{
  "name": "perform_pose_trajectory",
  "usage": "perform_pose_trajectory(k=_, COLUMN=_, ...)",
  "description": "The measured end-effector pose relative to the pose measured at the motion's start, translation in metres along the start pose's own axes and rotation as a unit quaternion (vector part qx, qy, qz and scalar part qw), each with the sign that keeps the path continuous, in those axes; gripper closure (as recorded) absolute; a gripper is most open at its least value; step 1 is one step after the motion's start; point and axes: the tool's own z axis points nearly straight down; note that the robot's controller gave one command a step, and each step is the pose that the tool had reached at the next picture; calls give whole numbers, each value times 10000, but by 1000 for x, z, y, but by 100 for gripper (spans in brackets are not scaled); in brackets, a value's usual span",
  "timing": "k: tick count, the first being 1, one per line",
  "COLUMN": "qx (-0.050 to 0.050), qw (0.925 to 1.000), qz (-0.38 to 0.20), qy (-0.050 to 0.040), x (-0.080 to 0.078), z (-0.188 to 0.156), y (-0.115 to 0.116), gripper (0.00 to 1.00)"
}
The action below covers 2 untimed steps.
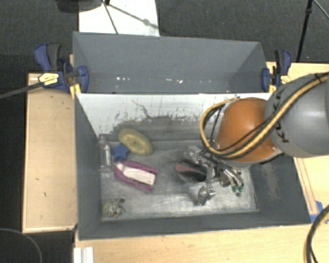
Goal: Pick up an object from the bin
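My gripper [206, 189] is low over the bin floor, right of the middle, below the arm's orange cover. A dark, flat, reddish-brown thing [188, 171] lies just to its upper left, touching or nearly touching it. A small green thing [238, 190] peeks out at the gripper's right side. A purple pack with a pale pink label [135, 175] lies well to the left, apart from the gripper.
At the back left of the bin floor lie a yellow-green round disc [135, 141], a small blue piece [119, 151] and a clear little bottle [104, 153]. A tiny greenish clump [114, 206] sits in the front left corner. The arm covers the bin's right side.
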Motion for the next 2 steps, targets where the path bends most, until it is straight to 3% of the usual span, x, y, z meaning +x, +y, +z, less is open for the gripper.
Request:
perform_pose_trajectory(k=1, qx=-13, qw=10000, qz=0, qy=54, x=2, z=-1, y=4, gripper=100)
perform_pose_trajectory(k=2, qx=-15, qw=9951, qz=-991, qy=24, x=-25, z=-136, y=17, gripper=100)
